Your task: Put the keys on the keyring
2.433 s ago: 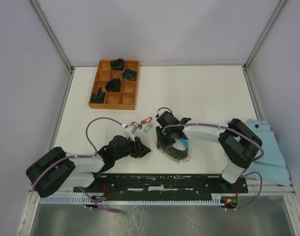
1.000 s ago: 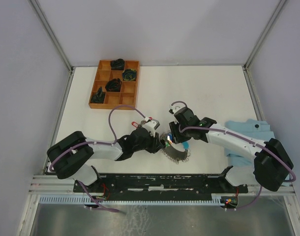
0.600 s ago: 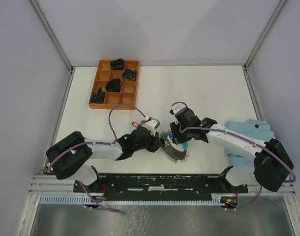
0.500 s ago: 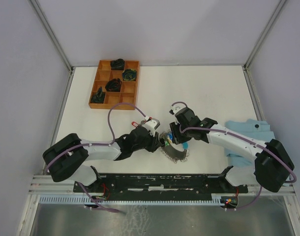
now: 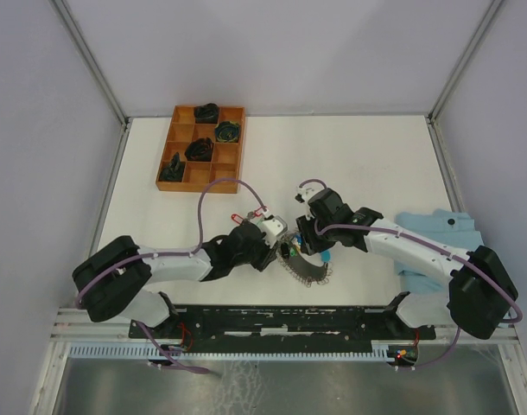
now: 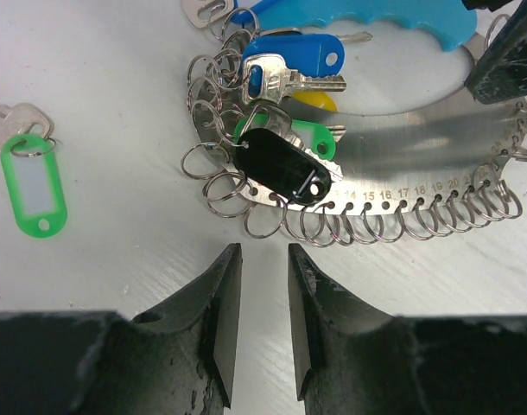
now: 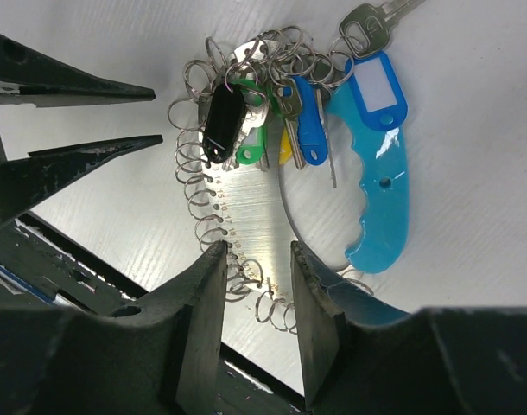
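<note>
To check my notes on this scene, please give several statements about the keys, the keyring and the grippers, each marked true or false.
1. A green-tagged key lies on the table, apart from the keyring. True.
2. The left gripper holds the black tag. False: its jaws are empty; the tag lies on the keyring.
3. The keyring's handle is red. False: it is light blue.
4. The keyring's metal band runs between the fingers of the right gripper. True.
5. The wooden tray stands at the table's far left. True.
</note>
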Robot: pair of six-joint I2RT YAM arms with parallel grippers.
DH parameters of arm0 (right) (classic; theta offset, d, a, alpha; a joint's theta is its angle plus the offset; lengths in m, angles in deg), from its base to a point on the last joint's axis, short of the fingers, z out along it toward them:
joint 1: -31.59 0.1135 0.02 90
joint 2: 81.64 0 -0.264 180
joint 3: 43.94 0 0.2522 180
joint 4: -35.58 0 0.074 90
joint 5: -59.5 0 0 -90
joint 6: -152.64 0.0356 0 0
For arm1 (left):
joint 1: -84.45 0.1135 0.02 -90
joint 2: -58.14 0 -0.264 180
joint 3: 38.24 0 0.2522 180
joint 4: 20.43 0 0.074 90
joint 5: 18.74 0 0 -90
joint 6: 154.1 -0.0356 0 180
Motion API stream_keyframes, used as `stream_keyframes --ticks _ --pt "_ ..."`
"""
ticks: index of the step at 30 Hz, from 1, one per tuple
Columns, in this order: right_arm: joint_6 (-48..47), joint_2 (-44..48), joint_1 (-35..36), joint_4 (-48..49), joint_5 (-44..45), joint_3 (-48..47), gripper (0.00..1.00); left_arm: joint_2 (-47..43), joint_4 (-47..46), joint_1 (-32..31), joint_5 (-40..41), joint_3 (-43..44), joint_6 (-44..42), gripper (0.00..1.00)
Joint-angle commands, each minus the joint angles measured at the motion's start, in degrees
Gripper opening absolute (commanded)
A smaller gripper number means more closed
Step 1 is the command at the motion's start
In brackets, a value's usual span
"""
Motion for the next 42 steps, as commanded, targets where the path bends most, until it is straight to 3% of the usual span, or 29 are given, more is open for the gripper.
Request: stream_keyframes --ticks 1,18,30,38,42 --pt "-1.0 1.5 -0.3 2.3 -1.6 0.2 0.44 1.6 -1.1 -0.2 -0.8 2.6 -8.0 0.35" --pt "-2.0 1.7 -0.2 2.8 -3.2 0.8 0.44 4.9 -11.1 -0.2 -6.3 0.1 -14.4 0.35" --pt "-2.4 2.2 -0.3 2.6 -4.3 0.8 0.45 8.6 -10.3 -0.3 -6.4 0.6 -16.8 0.29" --pt "-2.8 2.6 -0.3 2.5 -4.8 0.7 0.45 7.5 -9.5 -0.3 -5.6 0.6 -16.8 0.03" --pt "-3.7 3.0 -0.3 2.4 -4.8 1.0 0.45 4.8 -8.9 -0.2 -6.2 0.4 -16.4 0.03"
